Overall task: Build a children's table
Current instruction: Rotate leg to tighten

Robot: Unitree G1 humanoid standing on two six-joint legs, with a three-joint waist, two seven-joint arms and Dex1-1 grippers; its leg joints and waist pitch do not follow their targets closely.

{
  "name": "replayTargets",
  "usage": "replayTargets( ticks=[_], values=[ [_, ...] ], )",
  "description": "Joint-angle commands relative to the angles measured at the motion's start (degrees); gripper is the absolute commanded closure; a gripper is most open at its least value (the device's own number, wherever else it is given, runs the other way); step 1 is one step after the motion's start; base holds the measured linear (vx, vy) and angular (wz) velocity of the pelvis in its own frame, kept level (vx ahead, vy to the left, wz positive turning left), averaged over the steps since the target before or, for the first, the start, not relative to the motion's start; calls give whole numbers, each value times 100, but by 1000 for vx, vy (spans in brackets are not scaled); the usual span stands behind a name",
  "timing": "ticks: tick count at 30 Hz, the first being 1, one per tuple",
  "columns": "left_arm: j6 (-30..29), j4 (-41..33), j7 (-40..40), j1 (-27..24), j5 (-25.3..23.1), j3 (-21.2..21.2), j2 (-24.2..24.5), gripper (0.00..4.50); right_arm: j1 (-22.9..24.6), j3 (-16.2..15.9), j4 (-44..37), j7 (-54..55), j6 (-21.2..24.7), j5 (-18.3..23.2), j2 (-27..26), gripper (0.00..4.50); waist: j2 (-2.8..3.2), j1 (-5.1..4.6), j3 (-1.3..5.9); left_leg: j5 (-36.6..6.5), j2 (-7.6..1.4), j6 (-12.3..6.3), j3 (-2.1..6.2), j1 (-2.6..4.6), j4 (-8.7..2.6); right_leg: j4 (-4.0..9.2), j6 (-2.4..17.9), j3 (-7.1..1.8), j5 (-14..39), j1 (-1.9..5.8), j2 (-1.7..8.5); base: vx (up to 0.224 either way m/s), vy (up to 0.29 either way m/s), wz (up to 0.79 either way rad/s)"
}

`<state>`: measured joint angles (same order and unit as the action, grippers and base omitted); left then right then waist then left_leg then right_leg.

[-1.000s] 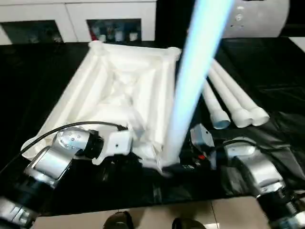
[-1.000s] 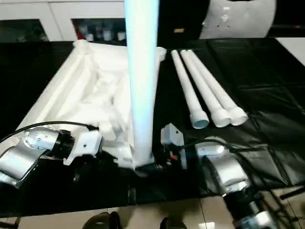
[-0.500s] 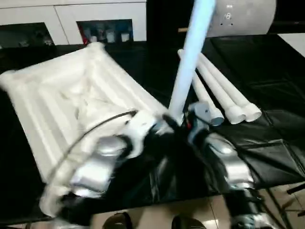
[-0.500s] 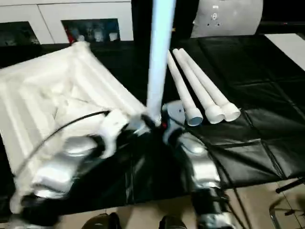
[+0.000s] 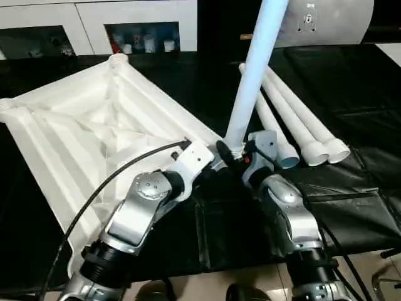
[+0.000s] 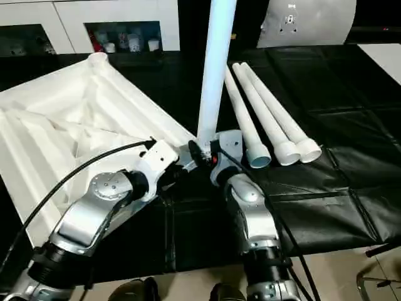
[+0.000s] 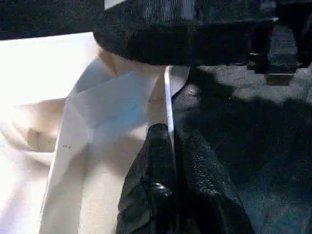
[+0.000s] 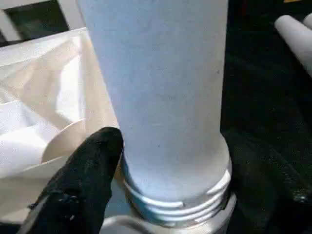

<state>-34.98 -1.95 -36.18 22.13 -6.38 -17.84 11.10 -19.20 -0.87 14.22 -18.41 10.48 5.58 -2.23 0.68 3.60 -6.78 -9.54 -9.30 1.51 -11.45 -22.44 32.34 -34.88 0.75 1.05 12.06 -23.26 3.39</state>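
Leg (image 5: pixel 254 75) stands nearly upright between the right gripper's (image 8: pixel 161 175) jaws, its threaded foot seated at the tabletop's (image 5: pixel 81 138) near corner socket (image 8: pixel 161 214), its long axis rising up and away from the jaws toward the camera. Those jaws stand apart on either side of the tube just above the thread, and whether they press on it I cannot tell; the left gripper (image 7: pixel 170 165), jaws together, pinches a thin rib of the tabletop just beside that socket. Judging from this, the right arm is the one placed to turn the leg home, while three spare legs (image 5: pixel 301 132) lie on the desk (image 5: pixel 363 81) beyond the right jaws.
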Motion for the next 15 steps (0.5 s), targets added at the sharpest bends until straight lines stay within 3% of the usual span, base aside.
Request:
replayTargets(
  ticks=[1,5,8,9,11,15],
  values=[
    [362,-68,-177,97,99,-148,0,450,155,-138,-179,-177,-3,122,47,66,-22,-12,384,-866,-376,-316,190,131,-347,405,1157,-240,320,238,436,0,0,0],
    [596,75,-173,11,221,-27,-15,450,681,9,-1054,-498,38,403,328,22,-47,12,382,-794,-375,-392,186,114,-336,400,1092,-245,243,255,443,0,0,0],
    [628,75,-178,-36,348,48,-35,450,985,52,-1477,-635,40,542,452,12,-45,20,369,-915,-373,-400,189,113,-347,433,1041,-243,537,241,456,0,0,0],
    [634,70,-197,-44,374,57,-35,406,1040,58,-1549,-659,33,558,475,4,-57,12,363,-980,-369,-380,194,105,-353,450,1011,-244,759,239,459,0,0,0],
    [658,54,-260,-78,447,94,-38,389,1225,61,-1788,-726,23,599,564,0,-41,12,373,-996,-367,-365,194,107,-347,465,1010,-245,847,231,457,0,0,0],
    [873,46,-227,-148,495,234,-28,361,1551,153,-2274,-802,128,846,672,0,-36,23,398,-826,-374,-450,192,102,-323,419,1077,-238,332,237,438,0,0,0]
  ],
)
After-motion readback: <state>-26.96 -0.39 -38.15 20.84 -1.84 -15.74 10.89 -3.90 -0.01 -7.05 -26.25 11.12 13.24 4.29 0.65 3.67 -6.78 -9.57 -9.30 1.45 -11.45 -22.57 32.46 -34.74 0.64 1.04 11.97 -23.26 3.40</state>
